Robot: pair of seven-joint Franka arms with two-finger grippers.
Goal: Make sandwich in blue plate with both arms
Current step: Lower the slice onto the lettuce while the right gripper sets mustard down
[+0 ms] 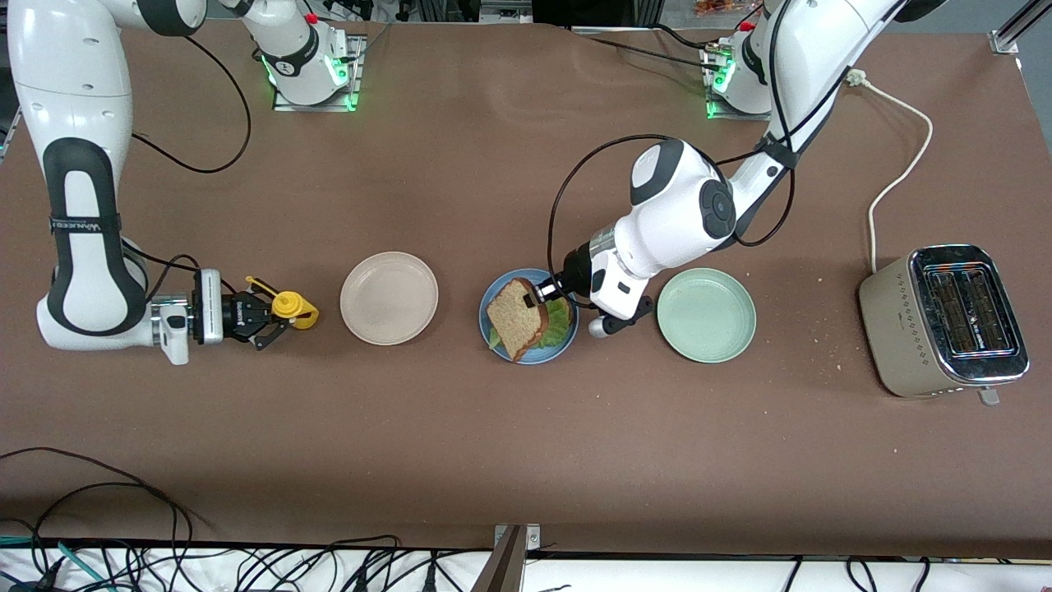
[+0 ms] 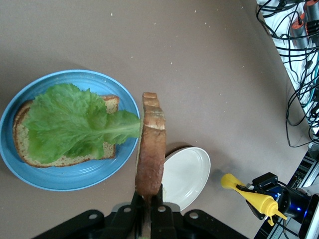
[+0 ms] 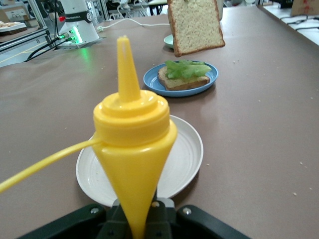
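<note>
Front view centre: left gripper (image 1: 544, 293) fingers pinch the top bread slice (image 1: 516, 316) above the lettuce (image 2: 70, 122) on the blue plate (image 1: 567, 341), ready to close the sandwich; right gripper (image 1: 265, 315) fingers clamp a mustard bottle (image 1: 293, 307), on the move.

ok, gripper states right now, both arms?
Left gripper: shut on the top bread slice, over the blue plate.
Right gripper: shut on the yellow squeeze bottle.

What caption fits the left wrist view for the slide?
Left gripper holds the top bread slice on edge above the blue plate, where lettuce covers the bottom slice.
</note>
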